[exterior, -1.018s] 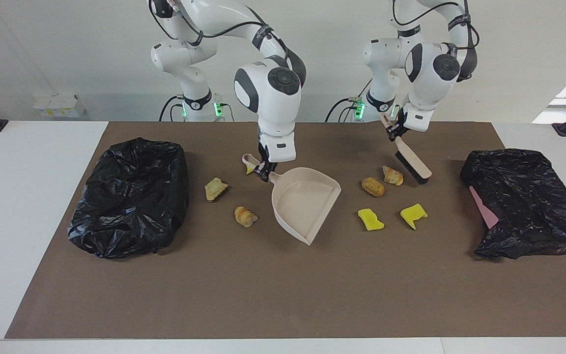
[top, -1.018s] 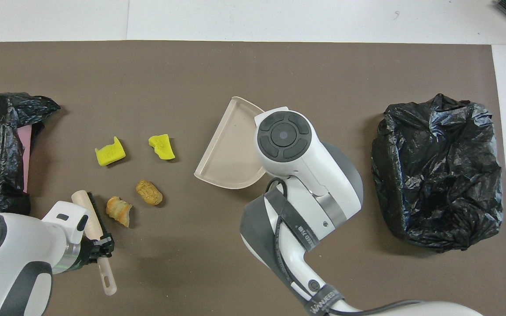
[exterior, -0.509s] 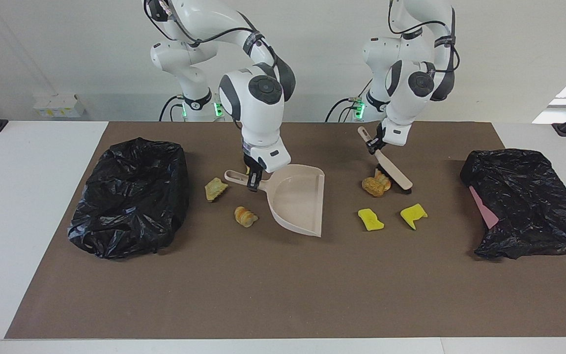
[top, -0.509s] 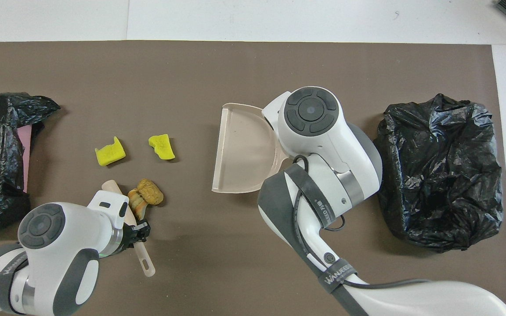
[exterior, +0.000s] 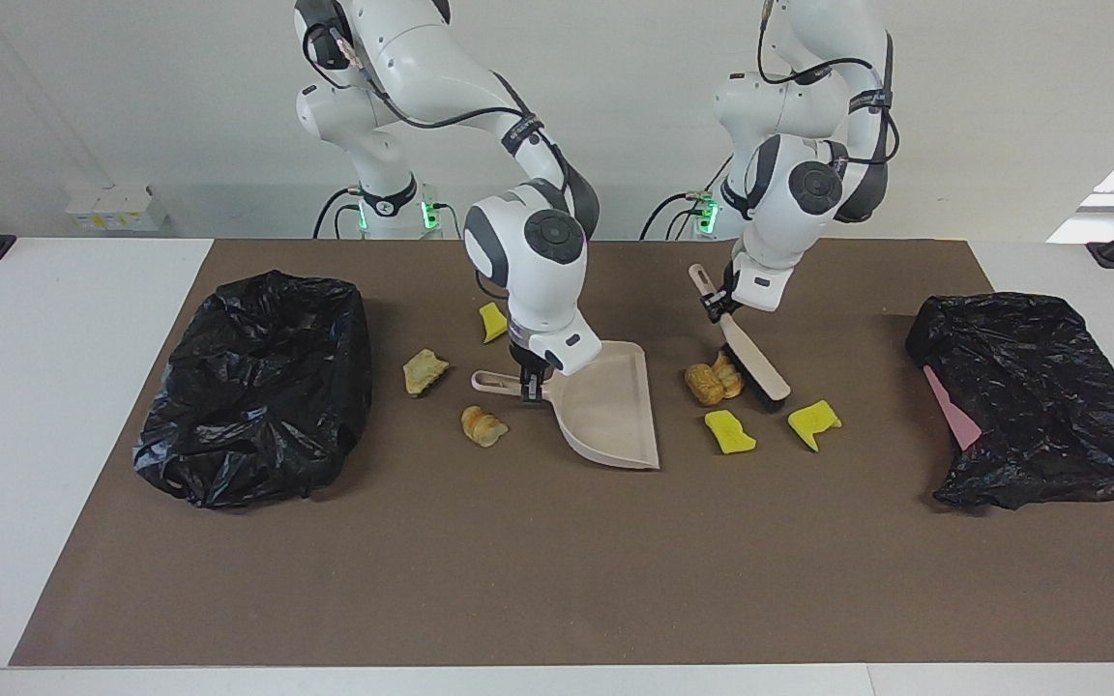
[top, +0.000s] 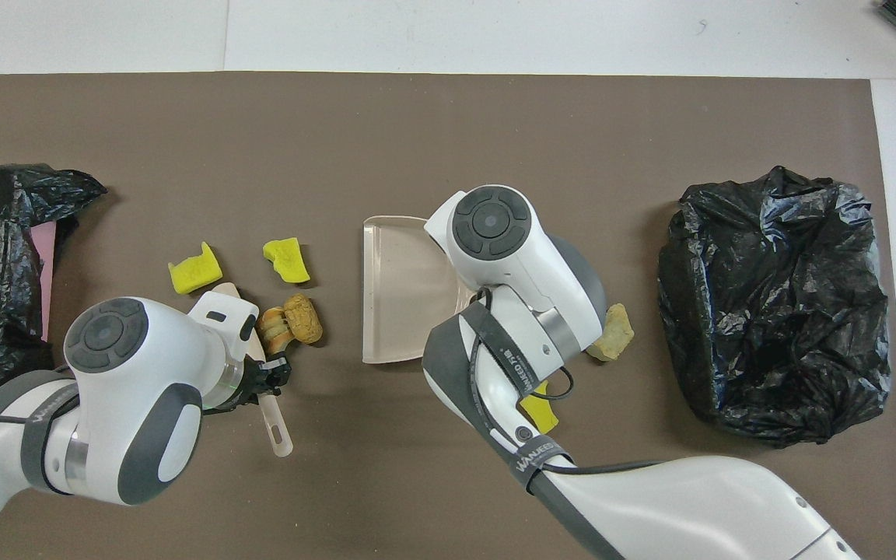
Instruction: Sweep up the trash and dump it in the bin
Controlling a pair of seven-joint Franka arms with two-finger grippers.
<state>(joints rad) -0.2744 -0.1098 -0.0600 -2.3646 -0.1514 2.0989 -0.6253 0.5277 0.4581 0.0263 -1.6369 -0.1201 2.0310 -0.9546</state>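
Facing view: the right gripper is clamped on the dustpan handle, pan flat on the brown mat, its open edge turned toward the left arm's end. The left gripper is closed on the brush handle, bristles down on the mat and touching two tan trash pieces that sit pressed together between brush and pan. A bare strip of mat separates those pieces from the pan's open edge.

Just off the brush tip, farther from the robots, lie two yellow sponge chunks, apart from each other. Near the right gripper, toward the right arm's end, sit a tan scrap and a striped pastry piece; a third yellow chunk lies nearer the robots than that gripper. All seven pieces are on the mat; the pan holds nothing.

One bin lined with a black bag stands at the right arm's end, mouth open, contents not visible. A second black bag with a pink edge showing sits at the left arm's end. The half of the mat farthest from the robots is open.
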